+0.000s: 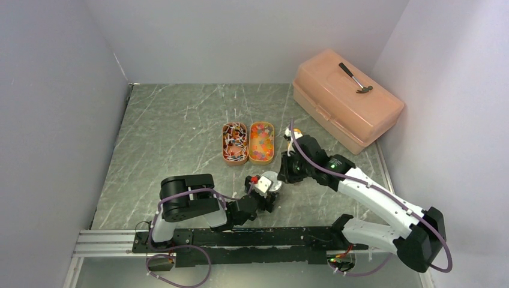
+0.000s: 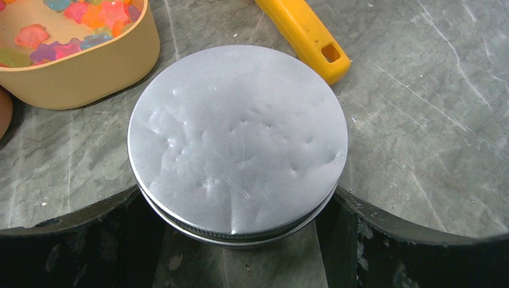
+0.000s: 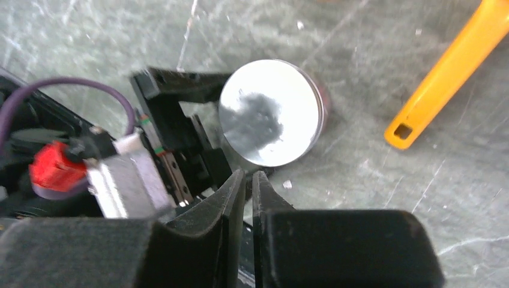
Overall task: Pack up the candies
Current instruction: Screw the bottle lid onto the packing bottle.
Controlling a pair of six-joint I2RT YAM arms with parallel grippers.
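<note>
The left gripper (image 1: 268,187) is clamped on the sides of the jar (image 2: 240,239), probably to steady it. Its metal lid (image 2: 237,138) is on and bars any filling. The right gripper (image 3: 249,180) hangs beside the jar, its fingers almost together and empty. The candies (image 1: 234,141) lie in two trays (image 2: 78,81) at 11 o'clock from the jar, and the scoop (image 2: 303,36) lies at 1 o'clock.

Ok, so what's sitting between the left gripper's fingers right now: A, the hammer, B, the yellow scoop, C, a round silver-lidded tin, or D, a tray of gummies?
C: in the left wrist view the round silver-lidded tin fills the space between the left gripper fingers, while the yellow scoop handle lies apart on the table behind it.
</note>
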